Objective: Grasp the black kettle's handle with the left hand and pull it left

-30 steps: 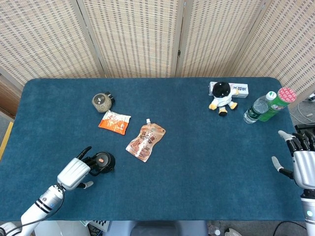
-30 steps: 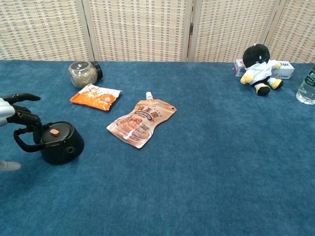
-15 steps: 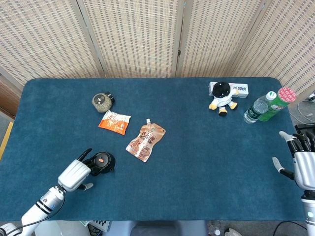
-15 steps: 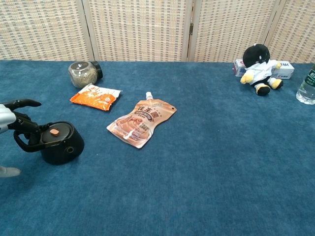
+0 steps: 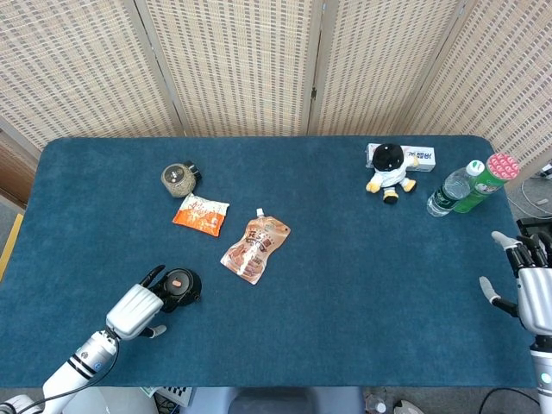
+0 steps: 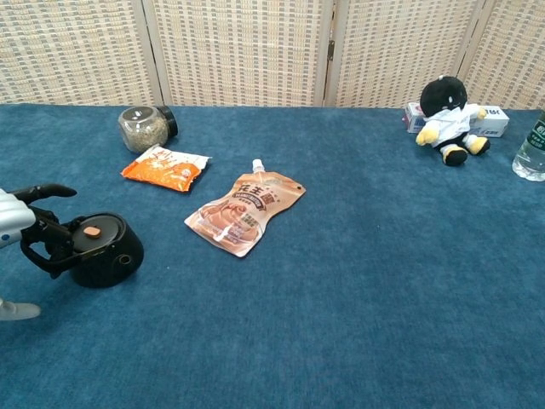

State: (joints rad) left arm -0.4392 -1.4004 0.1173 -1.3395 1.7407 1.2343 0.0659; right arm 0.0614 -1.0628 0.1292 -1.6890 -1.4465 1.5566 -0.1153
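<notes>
- Fingers point(image 6: 43, 228) of left hand point(image 5: 138, 310): curled around the handle point(image 6: 36, 256) of the black kettle point(image 6: 100, 248), one finger extended above
- Black kettle: front-left of blue worktop point(image 5: 362, 285), upright, orange lid button
- Right hand point(image 5: 536, 293): at right worktop edge, fingers apart, holding nothing
- Nearby: brown spout pouch point(image 5: 255, 248), orange packet point(image 5: 200, 214), jar point(image 5: 178, 178)

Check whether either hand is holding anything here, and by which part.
The left hand holds the black kettle by its handle, fingers hooked through the loop. The right hand holds nothing, fingers apart.
</notes>
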